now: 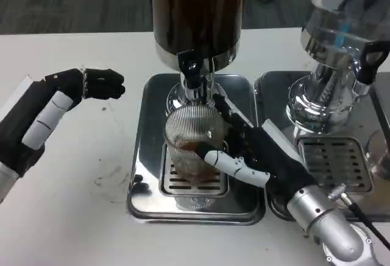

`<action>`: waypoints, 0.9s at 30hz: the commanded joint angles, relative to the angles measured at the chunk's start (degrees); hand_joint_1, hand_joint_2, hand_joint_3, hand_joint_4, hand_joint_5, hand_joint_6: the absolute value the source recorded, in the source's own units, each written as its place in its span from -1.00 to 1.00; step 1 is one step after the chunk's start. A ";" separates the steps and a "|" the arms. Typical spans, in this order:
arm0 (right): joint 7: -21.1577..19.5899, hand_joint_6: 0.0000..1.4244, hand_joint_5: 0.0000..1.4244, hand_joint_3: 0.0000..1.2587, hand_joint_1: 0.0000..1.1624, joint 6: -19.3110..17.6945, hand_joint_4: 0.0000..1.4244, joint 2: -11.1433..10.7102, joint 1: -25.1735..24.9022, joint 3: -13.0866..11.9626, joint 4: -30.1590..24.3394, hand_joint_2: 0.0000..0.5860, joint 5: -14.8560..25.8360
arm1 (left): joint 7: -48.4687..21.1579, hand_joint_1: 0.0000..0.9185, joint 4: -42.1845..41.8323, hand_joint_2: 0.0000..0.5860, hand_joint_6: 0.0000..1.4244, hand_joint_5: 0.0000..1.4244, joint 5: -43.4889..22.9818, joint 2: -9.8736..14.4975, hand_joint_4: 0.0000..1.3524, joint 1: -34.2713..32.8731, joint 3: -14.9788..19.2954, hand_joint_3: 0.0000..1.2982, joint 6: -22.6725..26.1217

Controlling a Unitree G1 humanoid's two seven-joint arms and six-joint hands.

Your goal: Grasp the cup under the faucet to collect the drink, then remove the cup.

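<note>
While the right hand (pixel 256 156) is open around the cup (pixel 194 144), thumb across the front and the other fingers reaching behind the far side, the cup sits upright on the drip grate (pixel 183 184) right under the faucet (pixel 191 74) of the dark drink dispenser (pixel 198 10). So it doesn't have hold of the cup yet, fingers spread open around the ribbed glass from the robot's right. There's brownish liquid low down in it, I'd say nowhere near full.

The thing that matters for pulling it out: the cup stands vertical with the faucet just above its rim, and the hand comes in from the right, so the exit looks like toward the robot or rightward along the tray (pixel 143 156), kept level.

The left hand (pixel 91 84) is well off to the left over the white bench (pixel 79 168), fingers curled in, holding nothing, much farther from the cup.

Hard to tell: whether drink is actually flowing, since the spout blends into the chrome. The fingers behind the cup are mostly hidden. A second dispenser (pixel 341 53) on the right is cut off by the frame.
</note>
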 commanded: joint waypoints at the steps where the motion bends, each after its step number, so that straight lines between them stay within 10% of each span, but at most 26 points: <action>1: -1.14 -0.93 -1.00 -1.00 -0.33 -0.96 -1.00 -0.03 1.13 -1.45 1.43 -0.43 1.05 | 0.20 -1.00 0.70 -0.51 -0.50 -0.41 0.51 0.79 -0.31 0.05 0.04 -0.22 0.50; 27: 1.01 -0.89 -1.00 -1.00 -0.20 0.84 -1.00 -3.06 4.17 -0.70 -3.49 -0.41 -0.09 | 0.02 -1.00 2.16 -0.50 -0.50 -0.39 1.09 1.76 -0.27 -0.57 -0.12 -0.19 0.76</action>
